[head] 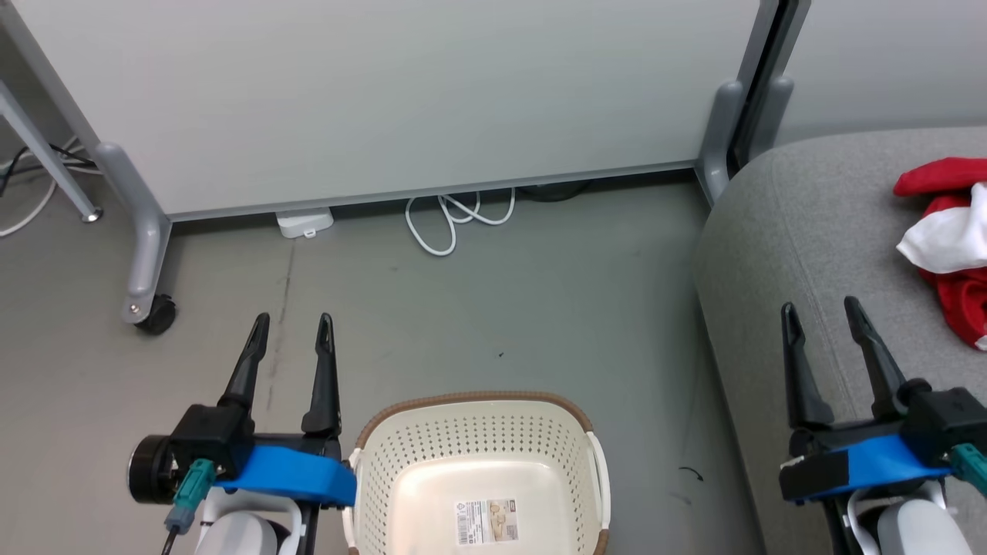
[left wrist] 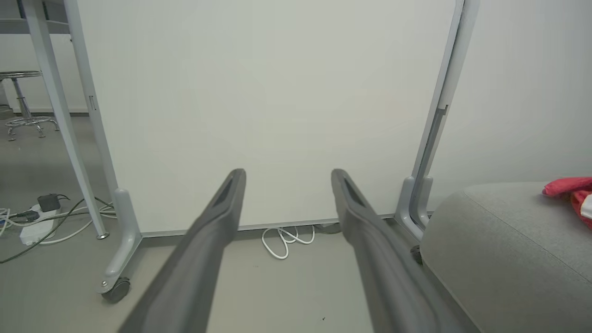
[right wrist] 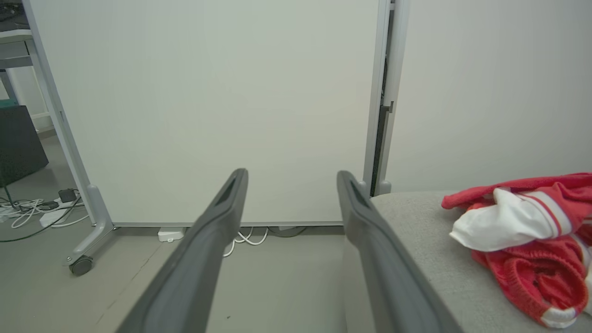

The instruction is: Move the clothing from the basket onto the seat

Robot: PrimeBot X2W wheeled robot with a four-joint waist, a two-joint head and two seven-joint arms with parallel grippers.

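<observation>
The cream-white perforated basket (head: 432,455) with a brown rim stands on the floor at the bottom centre; inside it only a label sticker (head: 486,522) shows on the bare bottom. The clothing (head: 952,247), red fabric with white panels, lies bunched on the light-grey seat (head: 802,247) at the right edge; it is also on the seat (right wrist: 416,222) as clothing (right wrist: 532,231) in the right wrist view. My left gripper (head: 291,322) hangs open left of the basket, holding nothing. Above the seat's front part, my right gripper (head: 820,307) is open and holds nothing, left of the clothing.
A white partition panel (head: 385,100) on grey legs with a castor (head: 158,314) stands behind. A coiled white cable (head: 451,220) and a small white box (head: 305,223) lie at its foot. Bare grey floor (head: 501,308) lies between the partition and the basket.
</observation>
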